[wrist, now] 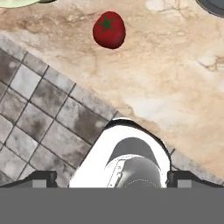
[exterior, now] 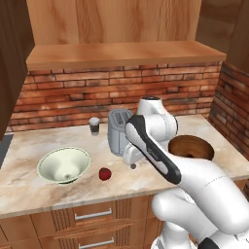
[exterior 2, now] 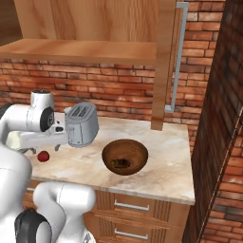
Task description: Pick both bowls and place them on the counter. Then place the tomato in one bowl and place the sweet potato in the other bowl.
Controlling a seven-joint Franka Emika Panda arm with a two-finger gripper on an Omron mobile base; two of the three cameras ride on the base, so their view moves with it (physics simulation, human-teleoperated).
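On the marble worktop (exterior: pixel 29 185), both bowls stand upright and the tomato (exterior: pixel 105 173) lies loose between them.
The tomato sits just beside the white and green bowl (exterior: pixel 63 165), near the front edge; from the hand camera it shows with its green star top (wrist: pixel 109 29). Off to the right, the dark brown bowl (exterior 2: pixel 125 156) holds the sweet potato (exterior 2: pixel 119 163). Above the worktop, right of the tomato, hangs the tool (exterior: pixel 132 164), its tips set wide apart and gripping nothing. Behind stand a toaster (exterior 2: pixel 81 124) and a small shaker (exterior: pixel 94 125) against the brick wall (exterior: pixel 73 92).
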